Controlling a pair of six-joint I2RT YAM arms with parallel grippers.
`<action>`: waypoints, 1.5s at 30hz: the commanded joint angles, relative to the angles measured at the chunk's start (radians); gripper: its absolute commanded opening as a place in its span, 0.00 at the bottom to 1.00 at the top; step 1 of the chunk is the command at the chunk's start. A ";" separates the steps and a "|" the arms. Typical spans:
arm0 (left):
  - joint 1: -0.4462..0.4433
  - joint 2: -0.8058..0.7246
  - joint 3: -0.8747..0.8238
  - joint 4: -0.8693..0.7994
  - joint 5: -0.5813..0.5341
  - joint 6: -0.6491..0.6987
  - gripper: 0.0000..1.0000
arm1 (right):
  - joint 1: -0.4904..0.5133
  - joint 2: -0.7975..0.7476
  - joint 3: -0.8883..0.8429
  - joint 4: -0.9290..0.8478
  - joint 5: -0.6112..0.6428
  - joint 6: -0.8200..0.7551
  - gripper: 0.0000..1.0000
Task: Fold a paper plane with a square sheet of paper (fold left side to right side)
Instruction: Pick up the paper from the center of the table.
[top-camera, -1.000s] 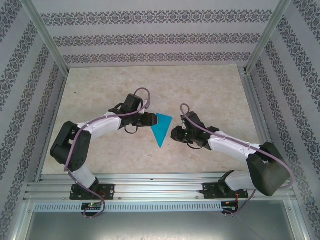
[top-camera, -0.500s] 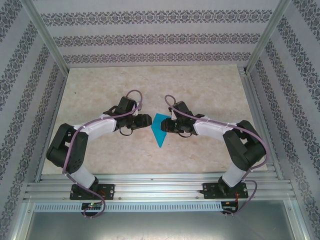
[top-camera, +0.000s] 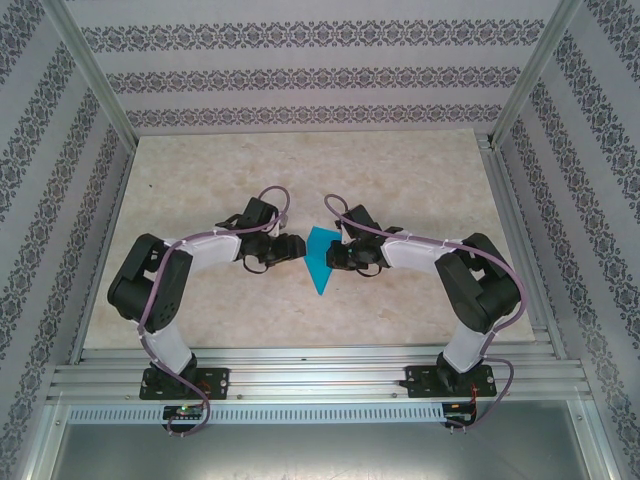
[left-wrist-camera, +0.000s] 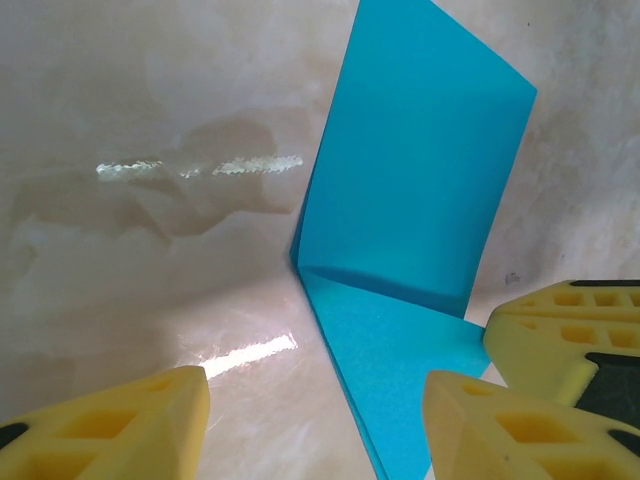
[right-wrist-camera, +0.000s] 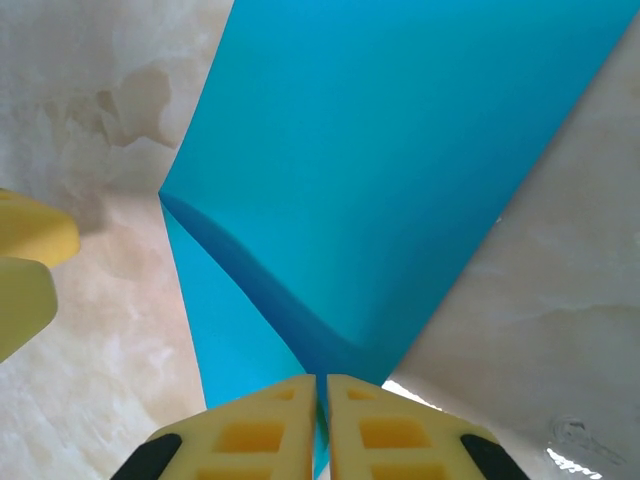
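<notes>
The blue paper lies in the middle of the desk, between the two hands. From above it looks like a triangle with its point toward the near edge. It is bent along a fold. One part lies flat on the desk and the other part stands up from it. The right hand is at the right side of the paper. Its two yellow fingers are pressed together, and an edge of the paper is pinched between them. The left hand is just beside the left side of the paper. Its yellow fingers are wide apart and hold nothing. The flat part of the paper runs in between them, close to one finger, and rests on the desk. The two hands are near each other, with the paper in the gap.
</notes>
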 joint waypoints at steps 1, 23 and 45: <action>0.004 0.022 0.042 0.044 0.029 -0.021 0.59 | -0.010 0.016 0.023 -0.014 0.016 -0.024 0.09; -0.037 0.133 0.144 0.052 0.057 -0.044 0.41 | -0.018 0.010 -0.005 -0.010 0.022 -0.022 0.07; -0.052 -0.195 -0.126 0.052 -0.138 -0.236 0.02 | 0.039 -0.314 -0.122 -0.014 0.149 -0.043 0.34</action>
